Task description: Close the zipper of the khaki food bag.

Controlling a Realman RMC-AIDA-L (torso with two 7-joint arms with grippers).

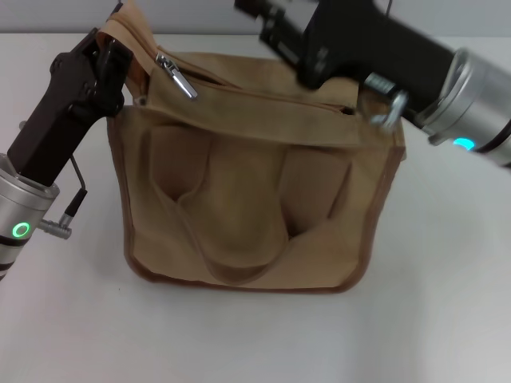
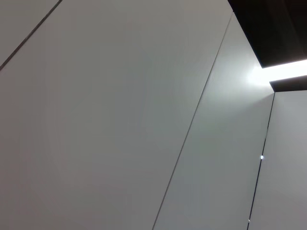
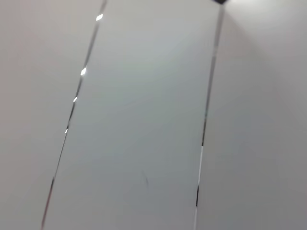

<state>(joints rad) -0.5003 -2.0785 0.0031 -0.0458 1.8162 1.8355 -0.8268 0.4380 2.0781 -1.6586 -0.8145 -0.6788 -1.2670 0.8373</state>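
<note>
Left gripper [image 1: 112, 57] is sitting at bag [image 1: 247, 207] top corner, pull tab [image 1: 177, 77] just beside it; jaws closed on the corner. Right gripper [image 1: 275, 32] is hovering past far edge; jaws hidden, can't tell. Zipper [image 1: 255, 92] is looking mostly open; closing still left. One bag, one tab, two handles.

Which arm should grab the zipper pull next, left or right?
Right, probably. The left gripper is holding the khaki food bag's left top corner, right beside the silver pull tab. The right gripper is over the bag's far edge, farther off but free.
</note>
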